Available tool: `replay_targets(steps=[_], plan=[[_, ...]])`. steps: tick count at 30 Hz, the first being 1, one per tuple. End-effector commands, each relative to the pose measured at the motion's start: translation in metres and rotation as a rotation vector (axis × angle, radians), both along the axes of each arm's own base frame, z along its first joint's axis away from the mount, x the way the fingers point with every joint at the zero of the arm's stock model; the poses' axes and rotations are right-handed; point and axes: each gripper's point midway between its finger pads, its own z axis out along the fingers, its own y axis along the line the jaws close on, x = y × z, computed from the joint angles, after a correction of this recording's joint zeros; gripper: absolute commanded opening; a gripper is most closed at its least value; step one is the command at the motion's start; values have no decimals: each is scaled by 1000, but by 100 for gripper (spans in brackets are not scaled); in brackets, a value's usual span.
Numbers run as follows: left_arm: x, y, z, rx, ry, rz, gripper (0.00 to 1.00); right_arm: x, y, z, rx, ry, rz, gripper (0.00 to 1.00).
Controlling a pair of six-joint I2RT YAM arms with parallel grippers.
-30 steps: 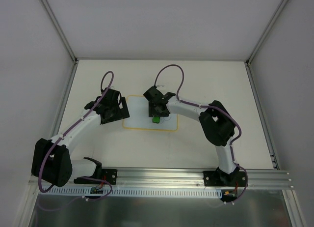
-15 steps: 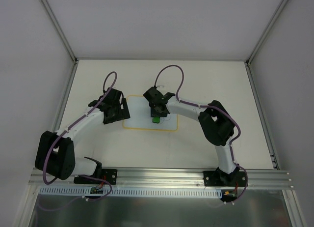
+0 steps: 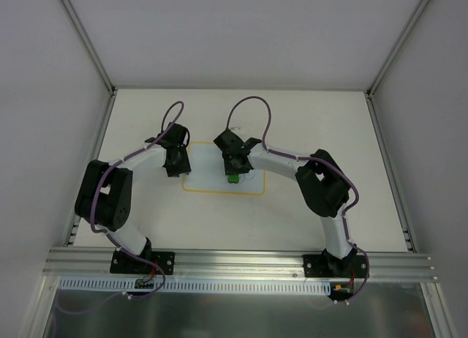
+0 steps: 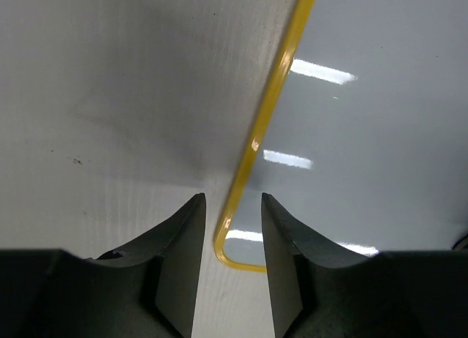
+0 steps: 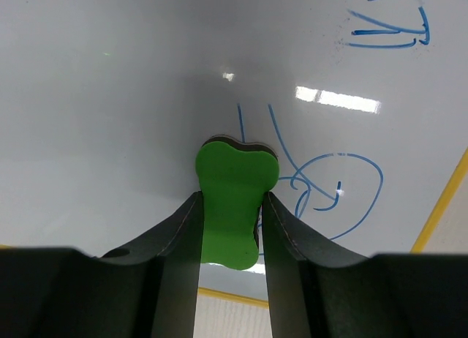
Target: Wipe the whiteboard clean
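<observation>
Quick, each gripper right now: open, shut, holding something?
Left gripper: open, jaws slightly apart astride the rim of the whiteboard, clamping nothing.
Right gripper: shut on the green eraser.

Worktop [image 3: 307, 118]: white, matte; a few small dark specks at the left of the left wrist view. Eraser [image 3: 232, 178]: small green block at the centre of the top view. The right wrist view shows a dark layer at its far end and a narrowed waist. Pale walls [image 3: 234, 38] on three sides. Aluminium rail [image 3: 241, 261] across the lower frame, slotted strip [image 3: 241, 285] just below it.
</observation>
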Motion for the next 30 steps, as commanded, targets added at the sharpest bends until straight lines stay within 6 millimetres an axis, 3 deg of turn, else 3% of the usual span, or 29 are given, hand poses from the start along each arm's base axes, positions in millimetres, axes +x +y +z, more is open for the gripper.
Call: replay_targets(steps=[1, 12, 15, 16, 17, 19, 21, 23, 26, 30], plan=[[14, -2, 5, -16, -23, -13, 35, -9, -5, 0, -15, 28, 58, 18], [9, 1, -15, -9, 42, -34, 22, -9, -4, -3, -6, 42, 75, 17], [4, 0, -22, -16, 69, -37, 9, -11, -1, -5, 0, 54, 83, 17], [1, 0, -26, -17, 83, -34, 0, -11, -4, -6, -1, 60, 79, 16], [0, 0, -27, -20, 87, -34, 0, -10, -6, -8, -2, 65, 67, 15], [-4, 2, -31, -14, 98, -24, 0, -7, -16, -7, 0, 68, 27, 11], [-10, 5, -34, -6, 109, -15, 0, -1, -43, -11, 7, 97, -70, 3], [-11, 5, -34, -6, 109, -9, 0, 5, -75, -16, -16, 119, -147, 0], [-14, 5, -34, -10, 111, -6, 0, 13, -105, -9, -56, 119, -197, 0], [-13, 4, -33, -16, 112, -11, 0, 15, -110, -8, -60, 126, -183, 0]])
